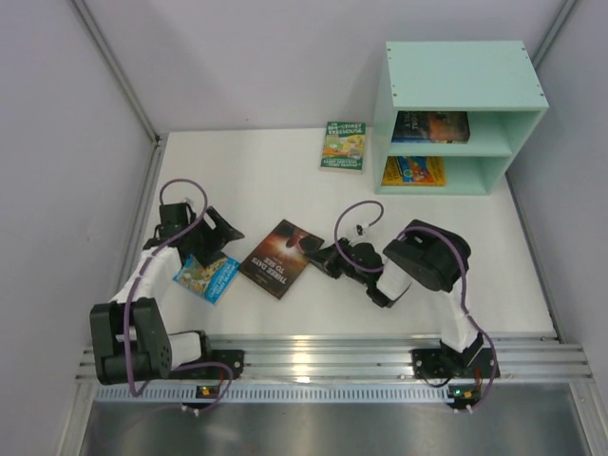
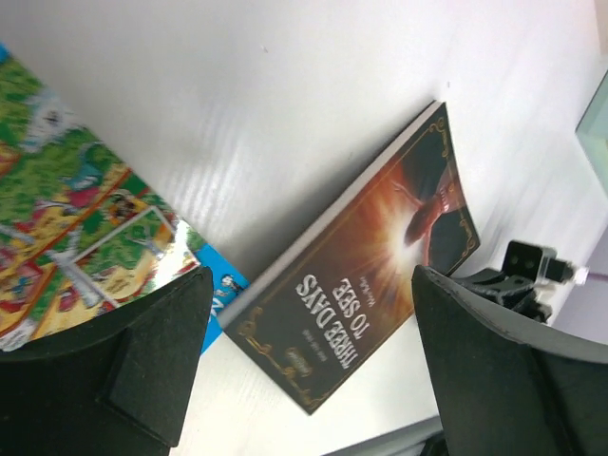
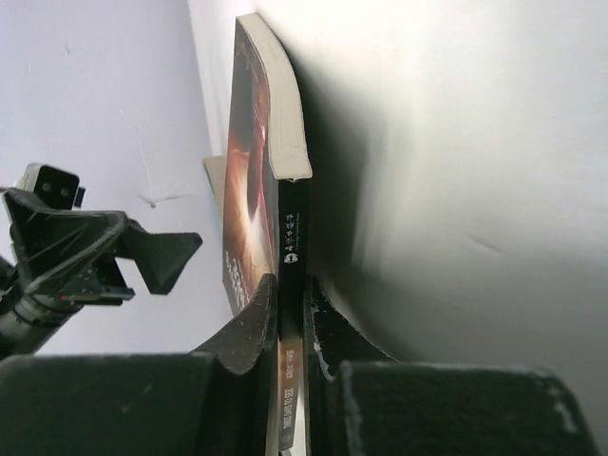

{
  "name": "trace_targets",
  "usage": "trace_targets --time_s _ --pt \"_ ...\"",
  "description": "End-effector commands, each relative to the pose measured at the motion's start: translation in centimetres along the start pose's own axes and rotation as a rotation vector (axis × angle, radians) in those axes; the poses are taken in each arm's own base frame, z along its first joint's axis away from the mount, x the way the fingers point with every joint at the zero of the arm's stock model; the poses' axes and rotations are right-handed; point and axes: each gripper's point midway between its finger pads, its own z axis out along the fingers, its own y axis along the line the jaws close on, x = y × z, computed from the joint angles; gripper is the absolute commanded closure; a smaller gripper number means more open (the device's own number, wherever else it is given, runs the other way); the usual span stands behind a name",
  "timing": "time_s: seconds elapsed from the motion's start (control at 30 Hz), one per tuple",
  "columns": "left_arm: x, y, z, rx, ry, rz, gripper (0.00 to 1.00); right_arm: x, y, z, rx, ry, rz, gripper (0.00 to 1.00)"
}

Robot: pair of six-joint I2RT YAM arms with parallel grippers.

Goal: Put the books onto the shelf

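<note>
A dark brown book (image 1: 281,257) titled "Three Days to See" lies mid-table. My right gripper (image 1: 310,250) is shut on its right edge, and in the right wrist view both pads clamp the spine (image 3: 293,285). That held side looks slightly raised, with shadow beneath. My left gripper (image 1: 220,239) hangs open over the light blue book (image 1: 206,276), its fingers (image 2: 142,361) wide apart and nothing between them. A green book (image 1: 343,145) lies to the left of the mint-green shelf (image 1: 461,85). One book (image 1: 429,126) sits in the shelf's upper compartment and an orange-yellow one (image 1: 413,171) in the lower.
White walls enclose the table on the left, back and right. An aluminium rail (image 1: 332,356) carrying both arm bases runs along the near edge. The shelf stands in the far right corner with its openings facing the arms.
</note>
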Motion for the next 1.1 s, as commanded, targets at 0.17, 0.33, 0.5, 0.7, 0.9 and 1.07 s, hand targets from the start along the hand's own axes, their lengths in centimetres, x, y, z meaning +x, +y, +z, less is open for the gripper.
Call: trace_targets --time_s 0.17,0.33,0.5,0.7,0.9,1.07 --pt "7.6 -5.9 3.9 0.097 0.298 0.307 0.33 -2.3 -0.3 -7.1 -0.077 0.112 -0.058 1.00" --pt "11.3 -5.9 6.2 0.051 0.404 0.377 0.58 -4.1 0.0 -8.2 -0.094 0.113 -0.071 0.97" --pt "12.2 -4.7 7.0 0.018 0.440 0.381 0.68 -4.0 0.5 -7.9 -0.082 0.132 -0.083 0.71" --pt "13.3 -4.5 7.3 0.036 0.476 0.377 0.75 -2.8 -0.2 -7.8 -0.038 0.151 -0.075 0.65" --pt "14.6 -5.0 7.4 0.079 0.512 0.366 0.82 -0.8 -0.3 -7.4 -0.041 0.182 -0.051 0.65" --pt "15.3 -5.5 7.1 0.113 0.528 0.332 0.84 0.2 -0.2 -7.4 -0.038 0.180 -0.028 0.68"
